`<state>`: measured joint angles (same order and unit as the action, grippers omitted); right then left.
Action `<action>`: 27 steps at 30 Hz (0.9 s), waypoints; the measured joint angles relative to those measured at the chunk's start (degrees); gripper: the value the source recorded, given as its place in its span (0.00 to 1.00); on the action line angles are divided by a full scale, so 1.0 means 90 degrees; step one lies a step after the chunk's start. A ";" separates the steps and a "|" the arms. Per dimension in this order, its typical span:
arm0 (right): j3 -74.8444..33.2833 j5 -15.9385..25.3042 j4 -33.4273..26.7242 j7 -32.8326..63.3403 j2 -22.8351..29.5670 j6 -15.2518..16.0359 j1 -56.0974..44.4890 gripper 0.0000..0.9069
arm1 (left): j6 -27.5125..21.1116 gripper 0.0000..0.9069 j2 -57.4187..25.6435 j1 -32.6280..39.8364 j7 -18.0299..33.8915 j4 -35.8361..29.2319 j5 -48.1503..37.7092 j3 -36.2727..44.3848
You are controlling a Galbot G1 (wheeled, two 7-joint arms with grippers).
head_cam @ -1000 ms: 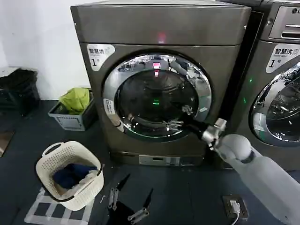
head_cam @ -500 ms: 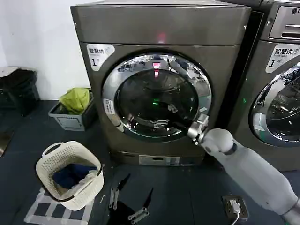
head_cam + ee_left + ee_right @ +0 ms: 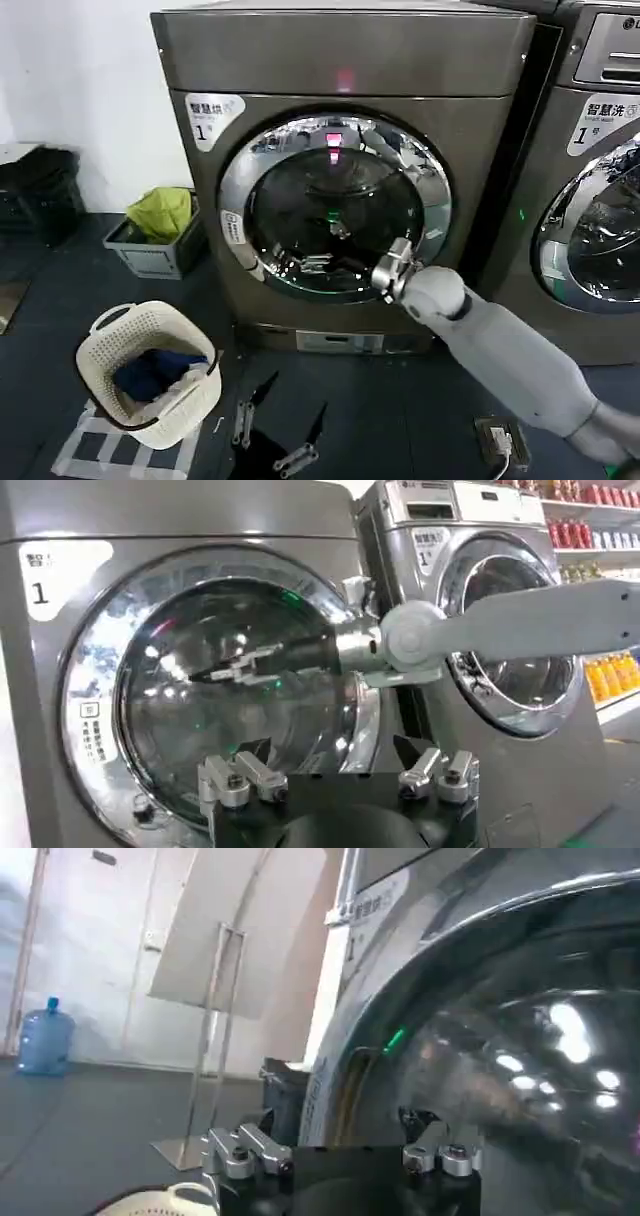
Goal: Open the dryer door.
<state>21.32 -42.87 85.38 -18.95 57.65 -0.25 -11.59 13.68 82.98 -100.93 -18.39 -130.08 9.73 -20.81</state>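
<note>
The right gripper (image 3: 235, 668) is extended across the glass of the dryer door (image 3: 335, 205), fingers spread wide and holding nothing. The door is shut; its chrome rim lies outward of the gripper, toward the robot's left. The left gripper (image 3: 280, 425) hangs low, fingers spread, farther from the door.

wall (image 3: 80, 90) white | floor (image 3: 420, 410) dark | laundry basket (image 3: 150, 375) | grey bin (image 3: 155, 255) w/ green cloth

Dryer door (image 3: 335, 208) — chrome rim, dark glass
</note>
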 joint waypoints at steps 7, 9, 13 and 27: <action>0.0139 0.0189 -0.0364 0.0156 0.0352 0.0040 0.0173 1.00 | 0.0002 1.00 0.0006 0.0004 0.0000 0.0000 0.0000 0.0001; 0.0171 0.0219 -0.0438 0.0164 0.0428 0.0050 0.0205 1.00 | 0.0002 1.00 0.0006 0.0011 0.0000 0.0000 0.0000 0.0002; 0.0250 0.0256 -0.0615 0.0164 0.0614 0.0053 0.0284 1.00 | 0.0002 1.00 0.0005 0.0022 -0.0001 0.0000 -0.0002 0.0002; 0.0396 0.0400 -0.1120 0.0174 0.1122 0.0085 0.0461 1.00 | 0.0005 1.00 0.0005 0.0036 -0.0007 0.0000 -0.0009 0.0006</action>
<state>24.88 -39.27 75.30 -17.38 67.76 0.51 -7.44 13.73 83.03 -100.61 -18.45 -130.08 9.64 -20.76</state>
